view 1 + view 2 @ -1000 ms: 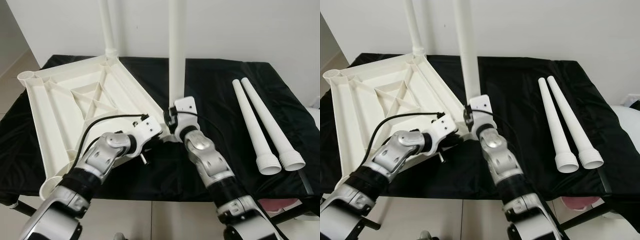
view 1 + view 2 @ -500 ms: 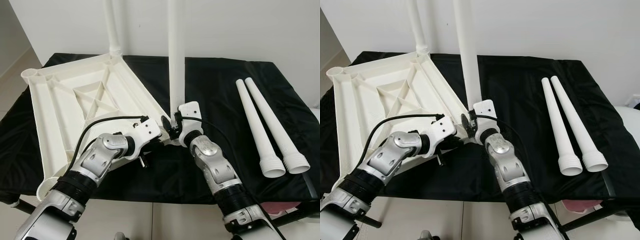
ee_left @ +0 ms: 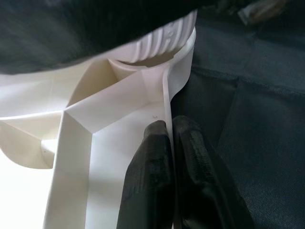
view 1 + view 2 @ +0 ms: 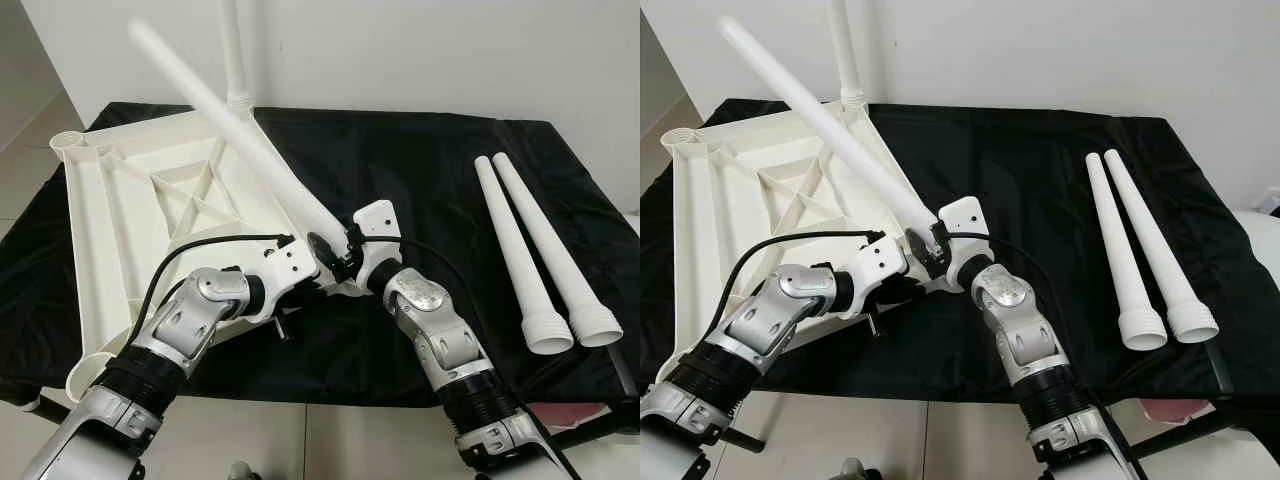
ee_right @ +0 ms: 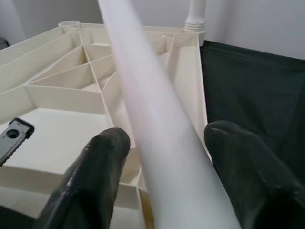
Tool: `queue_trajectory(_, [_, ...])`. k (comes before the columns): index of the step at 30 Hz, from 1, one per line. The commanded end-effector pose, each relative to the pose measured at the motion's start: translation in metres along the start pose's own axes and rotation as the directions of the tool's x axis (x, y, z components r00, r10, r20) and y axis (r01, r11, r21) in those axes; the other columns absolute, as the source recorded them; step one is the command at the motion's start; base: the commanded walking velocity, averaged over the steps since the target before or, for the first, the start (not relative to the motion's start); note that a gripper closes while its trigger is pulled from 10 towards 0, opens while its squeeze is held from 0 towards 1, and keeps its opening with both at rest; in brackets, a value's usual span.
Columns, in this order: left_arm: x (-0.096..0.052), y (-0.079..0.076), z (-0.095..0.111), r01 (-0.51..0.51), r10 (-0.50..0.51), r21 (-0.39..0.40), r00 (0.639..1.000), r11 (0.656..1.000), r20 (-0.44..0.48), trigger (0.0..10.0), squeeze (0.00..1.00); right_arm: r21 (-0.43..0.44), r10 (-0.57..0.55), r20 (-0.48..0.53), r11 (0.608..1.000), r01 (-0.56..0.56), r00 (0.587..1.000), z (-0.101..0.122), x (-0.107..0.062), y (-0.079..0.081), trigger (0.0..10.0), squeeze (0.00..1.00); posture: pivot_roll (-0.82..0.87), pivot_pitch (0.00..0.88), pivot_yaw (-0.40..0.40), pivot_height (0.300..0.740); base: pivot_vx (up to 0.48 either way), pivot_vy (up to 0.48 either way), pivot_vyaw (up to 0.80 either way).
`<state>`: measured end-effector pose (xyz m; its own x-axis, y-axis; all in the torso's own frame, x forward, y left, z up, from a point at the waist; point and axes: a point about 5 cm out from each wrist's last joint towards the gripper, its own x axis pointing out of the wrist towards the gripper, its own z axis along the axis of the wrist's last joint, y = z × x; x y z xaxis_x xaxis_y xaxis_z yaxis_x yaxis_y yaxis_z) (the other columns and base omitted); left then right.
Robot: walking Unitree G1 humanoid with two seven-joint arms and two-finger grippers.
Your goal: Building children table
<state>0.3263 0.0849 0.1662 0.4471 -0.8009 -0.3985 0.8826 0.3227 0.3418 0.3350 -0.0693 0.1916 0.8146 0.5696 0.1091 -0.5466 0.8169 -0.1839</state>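
Observation:
The white tabletop [image 4: 120,220] lies upside down on the black-covered table [image 4: 420,160]. One white leg [image 4: 236,50] stands upright in its far corner. My right gripper [image 4: 335,245] is open around a second leg [image 4: 230,120] near its base, fingers [image 5: 90,171] either side of it. This leg leans back and to the left over the tabletop, its ribbed end [image 3: 157,40] at the near-right corner. My left gripper [image 3: 170,131] is shut on the tabletop's rim wall [image 3: 167,86] just beside that corner.
Two loose white legs [image 4: 515,250] [image 4: 560,255] lie side by side on the cloth at the right, wide ends toward me. An open corner socket [image 4: 68,140] shows at the tabletop's far left. A white wall stands close behind the table.
The leg between my right gripper's open fingers has swung from upright to a steep lean back and left over the tabletop. My left gripper holds the rim as before.

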Motion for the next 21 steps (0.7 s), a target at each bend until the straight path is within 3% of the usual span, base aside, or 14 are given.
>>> queue_trajectory(1, [-0.001,-0.003,0.014,0.03,-0.033,0.056,0.998,0.998,0.061,0.0,0.0,-0.006,0.004,-0.054,1.0,-0.004,0.999,-0.012,-0.004,0.002,0.0,0.0,0.06,0.173,-0.007,0.74,0.0,0.0,0.0])
queue_trajectory(9, [-0.003,-0.004,0.015,0.026,-0.029,0.056,0.997,0.998,0.068,0.0,0.0,-0.015,-0.013,-0.095,1.0,0.012,0.995,-0.018,-0.006,0.003,0.0,0.0,0.06,0.171,-0.005,0.74,0.0,0.0,0.0])
queue_trajectory(13, [-0.003,-0.001,0.019,-0.023,0.018,0.053,0.996,0.998,0.093,0.0,0.0,0.01,-0.008,-0.046,1.0,0.008,0.999,-0.008,-0.008,0.002,0.0,0.0,0.07,0.169,-0.005,0.74,0.0,0.0,0.0])
queue_trajectory(14, [-0.005,0.0,0.019,-0.042,0.036,0.066,0.995,0.997,0.091,10.0,0.0,0.006,-0.008,-0.016,1.0,0.008,1.0,-0.002,-0.009,0.001,10.0,0.0,0.06,0.167,-0.006,0.74,0.0,0.0,0.0])
queue_trajectory(21, [-0.011,-0.003,0.018,-0.06,0.051,0.096,0.995,0.994,0.091,10.0,0.0,-0.017,-0.015,0.033,1.0,0.015,0.999,0.01,-0.012,-0.002,10.0,0.0,0.05,0.163,-0.003,0.74,0.0,0.0,0.0])
